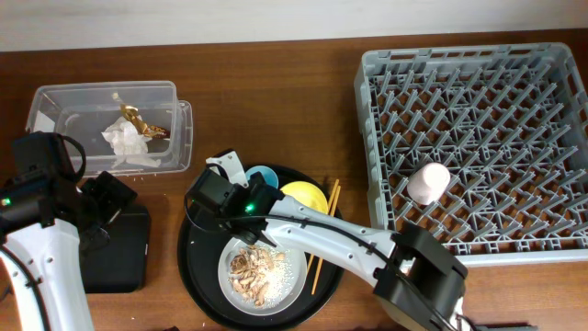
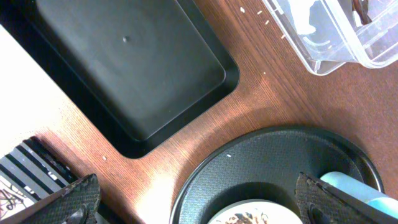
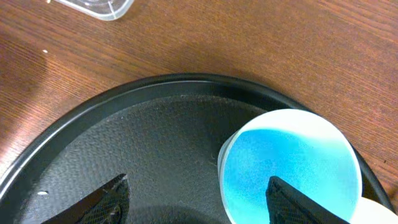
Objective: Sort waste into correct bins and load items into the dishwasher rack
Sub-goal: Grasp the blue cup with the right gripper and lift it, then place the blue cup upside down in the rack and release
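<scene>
Cup-loading step: the right claw (image 3: 198, 182) hangs apart over the blue cup (image 3: 292, 168) at the far side of the round tray (image 3: 124, 124), seemingly straddling its rim. The left claw (image 2: 198, 180) gapes empty. The next move should pinch the rim, lift, and carry right to the rack (image 1: 367, 138).

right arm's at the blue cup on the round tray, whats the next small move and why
Probably close the right gripper on the light-blue cup's rim: its jaws stand open and empty, and the cup lies off-centre, beneath one finger, with its rim in the gap. The pink cup already stands in the dishwasher rack.
</scene>
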{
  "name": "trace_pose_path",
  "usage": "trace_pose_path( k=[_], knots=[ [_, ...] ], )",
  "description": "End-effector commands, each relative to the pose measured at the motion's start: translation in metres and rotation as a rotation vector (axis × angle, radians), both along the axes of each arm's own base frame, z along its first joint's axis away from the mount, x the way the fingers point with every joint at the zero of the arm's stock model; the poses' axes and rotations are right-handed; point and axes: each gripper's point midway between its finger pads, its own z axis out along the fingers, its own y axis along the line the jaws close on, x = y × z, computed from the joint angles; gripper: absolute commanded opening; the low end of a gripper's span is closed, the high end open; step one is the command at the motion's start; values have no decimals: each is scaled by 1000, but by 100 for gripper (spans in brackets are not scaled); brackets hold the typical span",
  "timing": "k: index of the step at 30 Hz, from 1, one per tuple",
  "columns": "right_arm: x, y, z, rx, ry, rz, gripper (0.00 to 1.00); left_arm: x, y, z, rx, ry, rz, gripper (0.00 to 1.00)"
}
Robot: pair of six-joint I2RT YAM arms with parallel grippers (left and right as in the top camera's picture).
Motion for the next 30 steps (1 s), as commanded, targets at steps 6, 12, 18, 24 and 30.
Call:
trace_pose_path(
  k=[6, 12, 18, 24, 30],
  knots=[
    [4, -3, -24, -55, 7, -8, 26, 1, 3, 5, 7, -15, 16, 99],
    [7, 1, -12, -45, -3, -9, 4, 1, 3, 5, 7, -15, 16, 99],
    [27, -37, 106, 43, -54, -134, 4, 1, 3, 5, 7, -15, 16, 99],
    [54, -241, 206, 277, 72, -480, 4, 1, 3, 5, 7, -15, 16, 99],
    [58, -397, 176, 576, 283, -512, 4, 1, 3, 5, 7, -15, 16, 99]
  ],
)
